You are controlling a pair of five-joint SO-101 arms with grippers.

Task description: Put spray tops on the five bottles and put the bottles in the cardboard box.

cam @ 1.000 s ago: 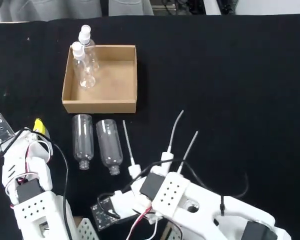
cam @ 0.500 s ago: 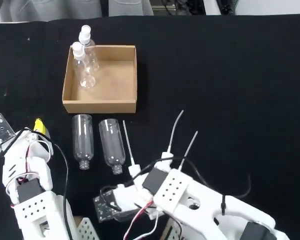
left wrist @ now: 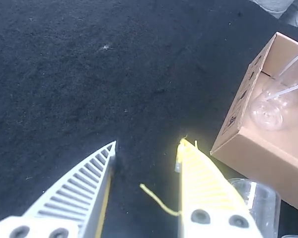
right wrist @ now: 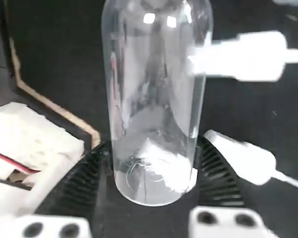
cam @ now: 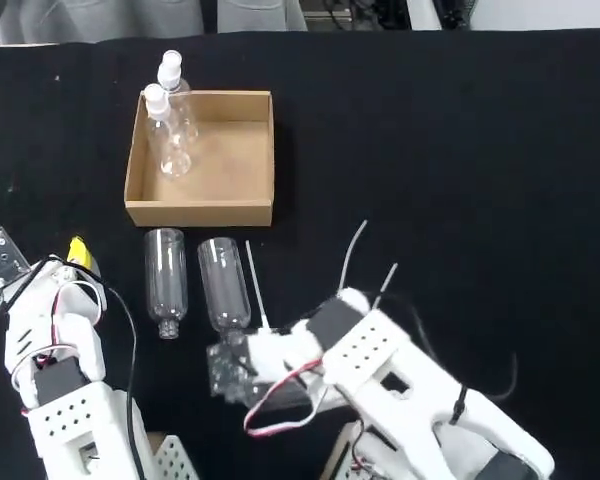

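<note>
Two clear bottles point(cam: 170, 130) with spray tops stand in the far left corner of the cardboard box point(cam: 200, 210). Two more bottles without tops lie in front of the box, the left one point(cam: 166, 280) and the right one point(cam: 223, 283). My right gripper point(cam: 235, 350) is at the neck end of the right bottle point(right wrist: 154, 89), and its black fingers point(right wrist: 211, 163) press against both sides of another clear bottle. A spray top point(cam: 263, 325) lies just right of the right bottle; two more tubes point(cam: 352, 252) stick out past the right arm. My left gripper point(left wrist: 147, 143) hangs open over bare cloth near the box point(left wrist: 243, 109).
A black cloth point(cam: 460, 150) covers the whole table. The right half and the far edge hold nothing. The left arm's white body point(cam: 55, 370) stands at the near left, the right arm's point(cam: 410, 390) at the near centre.
My right arm has swung right and forward, from near the spray tops to the neck end of the right bottle, which shifted slightly. The left arm has stayed put.
</note>
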